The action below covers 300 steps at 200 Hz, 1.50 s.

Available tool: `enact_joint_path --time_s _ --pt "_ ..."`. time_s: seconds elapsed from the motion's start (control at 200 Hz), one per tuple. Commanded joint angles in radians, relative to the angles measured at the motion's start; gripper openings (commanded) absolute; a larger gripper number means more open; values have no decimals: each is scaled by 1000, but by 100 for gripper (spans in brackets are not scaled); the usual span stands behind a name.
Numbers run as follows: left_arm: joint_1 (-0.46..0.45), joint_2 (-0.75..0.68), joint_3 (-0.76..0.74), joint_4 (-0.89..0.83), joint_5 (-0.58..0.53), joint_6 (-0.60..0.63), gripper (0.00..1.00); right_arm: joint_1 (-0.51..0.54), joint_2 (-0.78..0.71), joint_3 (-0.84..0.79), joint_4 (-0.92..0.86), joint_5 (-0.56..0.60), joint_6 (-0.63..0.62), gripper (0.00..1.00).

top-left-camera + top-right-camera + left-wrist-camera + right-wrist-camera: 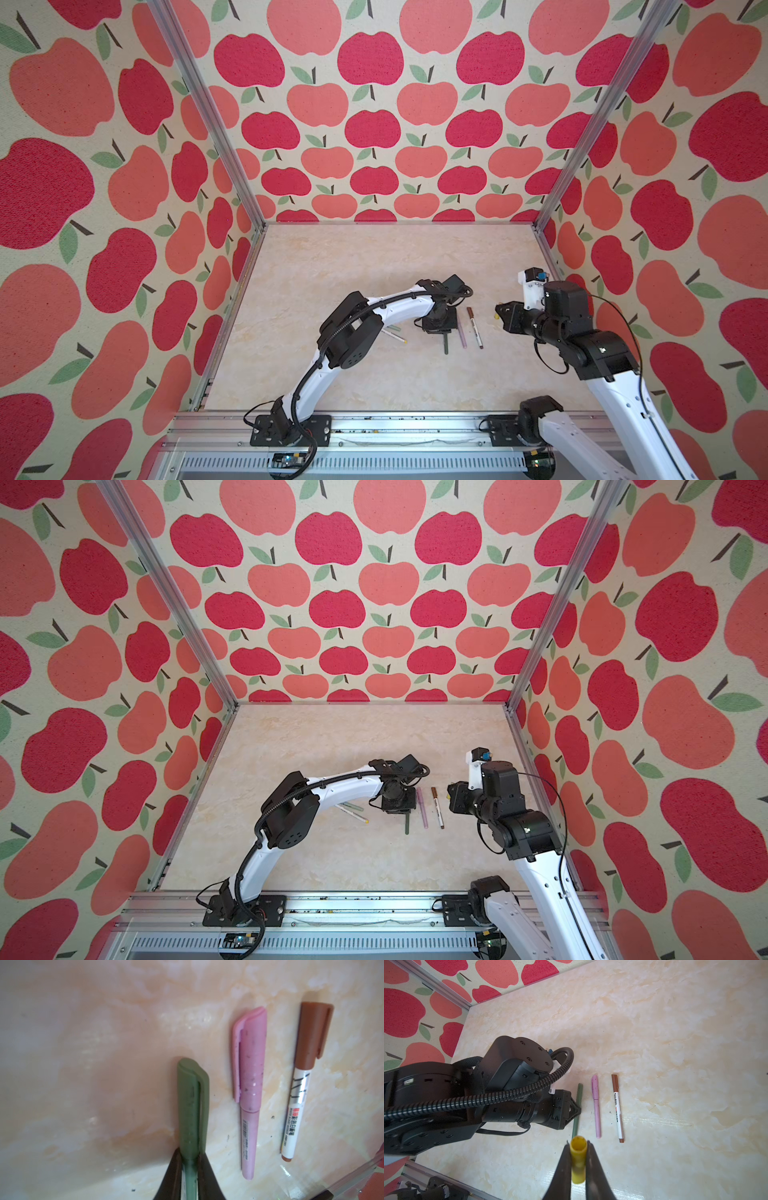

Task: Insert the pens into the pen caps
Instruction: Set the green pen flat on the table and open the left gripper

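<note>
Left gripper (190, 1155) is clamping the capped green pen (192, 1105); right gripper (577, 1142) is pinching the yellow cap (578, 1163), best held steady, mouth projecting ahead of it.

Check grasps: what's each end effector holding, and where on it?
Left end effector: green pen, pinched on the barrel just behind the green cap. Right end effector: yellow cap, pinched across its sides, mouth outward.

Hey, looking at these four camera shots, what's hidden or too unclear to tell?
- The pale green pen and yellow pen: both top views, left arm covers their far ends; capped or not, unclear.
- The dark green pen: left wrist view, barrel cut off by left fingers and picture edge.
- The yellow cap: top views, just a speck.
</note>
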Motion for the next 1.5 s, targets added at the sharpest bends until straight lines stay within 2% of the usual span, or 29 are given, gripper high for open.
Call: enact_joint_path --time_s 0.0,0.875,1.391,1.496 --pt "26 89 -77 -40 -60 -51 14 -7 -17 -11 -2 -11 12 13" --pt "66 54 -148 -4 -60 -94 9 -7 -35 -16 -15 6 2 13" --pt "76 23 -206 -2 -60 -72 12 -7 -28 -18 -4 5 4 14" --pt "75 25 -207 -1 -55 -72 16 -7 -29 -19 -1 4 4 14"
